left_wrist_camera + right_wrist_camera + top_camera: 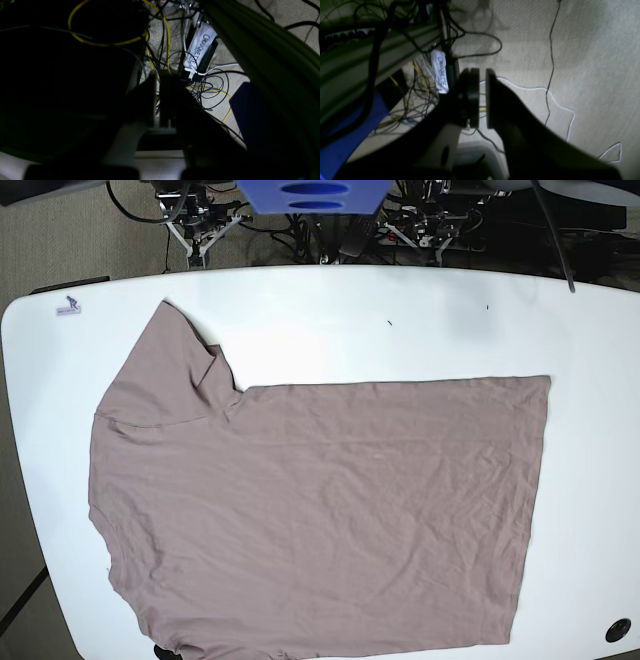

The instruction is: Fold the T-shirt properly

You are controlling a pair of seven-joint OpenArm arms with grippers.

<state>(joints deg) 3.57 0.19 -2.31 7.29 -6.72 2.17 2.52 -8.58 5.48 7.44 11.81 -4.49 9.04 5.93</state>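
Fabric of the T-shirt (320,510) covers most of the white table (590,340) in our base view, lying flat and wrinkled, one sleeve reaching toward ten o'clock, the hem edge at three o'clock. Parts of both our arms show in that view. Our right gripper (482,97) hangs over carpet and loose cables (551,62), fingers nearly together, holding nothing. Our left gripper (158,97) sits pressed closed, empty, above tangled wires (210,87).

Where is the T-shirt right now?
In the base view, the T-shirt lies spread flat on the white table, its sleeve toward the left.
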